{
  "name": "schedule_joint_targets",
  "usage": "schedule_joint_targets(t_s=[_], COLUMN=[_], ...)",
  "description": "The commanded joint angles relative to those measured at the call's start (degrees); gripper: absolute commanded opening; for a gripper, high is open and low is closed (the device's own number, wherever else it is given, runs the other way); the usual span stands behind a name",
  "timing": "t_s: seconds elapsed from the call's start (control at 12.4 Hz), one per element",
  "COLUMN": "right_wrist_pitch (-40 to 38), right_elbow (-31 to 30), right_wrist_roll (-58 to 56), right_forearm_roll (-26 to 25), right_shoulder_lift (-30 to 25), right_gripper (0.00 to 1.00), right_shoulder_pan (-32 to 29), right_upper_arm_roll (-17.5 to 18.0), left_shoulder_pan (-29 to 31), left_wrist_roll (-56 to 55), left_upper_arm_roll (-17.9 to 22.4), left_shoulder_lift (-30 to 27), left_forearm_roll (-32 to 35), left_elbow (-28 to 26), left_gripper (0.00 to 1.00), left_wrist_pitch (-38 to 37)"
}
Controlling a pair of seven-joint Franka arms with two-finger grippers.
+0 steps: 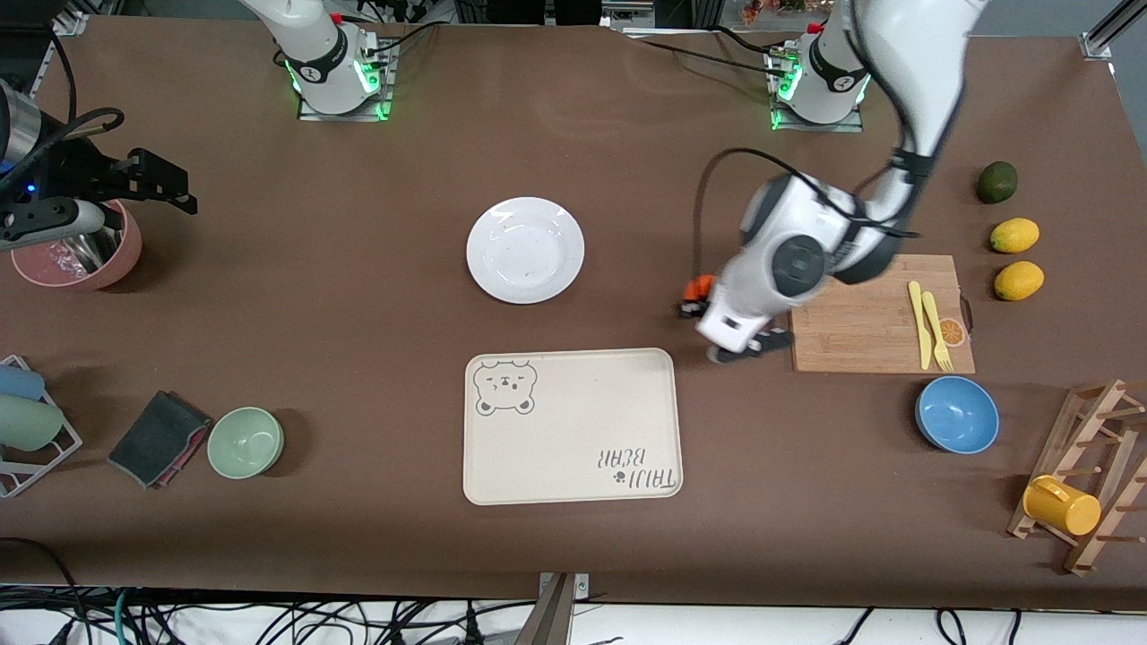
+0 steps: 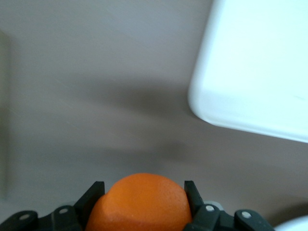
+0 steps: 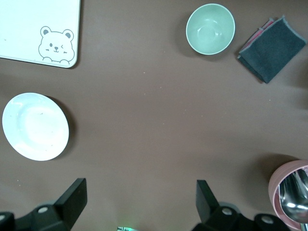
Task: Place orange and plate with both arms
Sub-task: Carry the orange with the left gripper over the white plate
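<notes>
Orange fruit sits pinched in the left gripper (image 2: 144, 204): the orange (image 2: 140, 202) hangs at centre-right of the front view, over bare table beside the bear-print tray (image 1: 573, 466). The right gripper (image 3: 139, 199) waits spread at upper left. The plate (image 1: 525, 250), mid-frame, remains unmoved; both placements remain.

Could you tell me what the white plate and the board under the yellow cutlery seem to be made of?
The plate looks like glazed ceramic or melamine: plain white with a glossy sheen. The board looks like unfinished wood or bamboo: pale tan with visible grain and a matte surface.
</notes>
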Motion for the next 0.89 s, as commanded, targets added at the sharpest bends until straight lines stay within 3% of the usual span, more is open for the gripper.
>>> schedule_joint_targets(t_s=[0.0,0.16,0.4,0.57,0.65,0.81], right_wrist_pitch=[-1.21,-1.21,-1.21,-1.21,-1.21,-1.21], right_elbow=[1.80,1.80,1.80,1.80,1.80,1.80], right_wrist_roll=[0.25,0.34,0.34,0.34,0.25,0.34], right_forearm_roll=[-0.49,-0.49,-0.40,-0.40,-0.40,-0.40], right_shoulder_lift=[0.66,0.66,0.66,0.66,0.66,0.66], right_gripper=[1.00,1.00,1.00,1.00,1.00,1.00], right_shoulder_pan=[-0.09,-0.09,-0.09,-0.17,-0.18,-0.18], right_upper_arm_roll=[0.13,0.13,0.13,0.13,0.13,0.13], left_shoulder_pan=[-8.29,-16.19,-25.78,-30.81,-32.22,-33.98], left_wrist_roll=[-14.36,-23.87,-38.63,-41.22,-41.23,-40.88], left_upper_arm_roll=[-0.13,-0.04,0.05,1.27,2.23,5.04], left_shoulder_lift=[6.47,11.30,15.44,17.73,18.78,21.59], left_forearm_roll=[-2.39,-7.31,-7.16,-6.98,-6.98,-6.89], left_elbow=[8.32,11.05,13.17,15.01,16.41,19.22], left_gripper=[0.12,0.10,0.08,0.09,0.11,0.30], left_wrist_pitch=[-0.53,2.71,11.67,13.98,14.07,14.07])
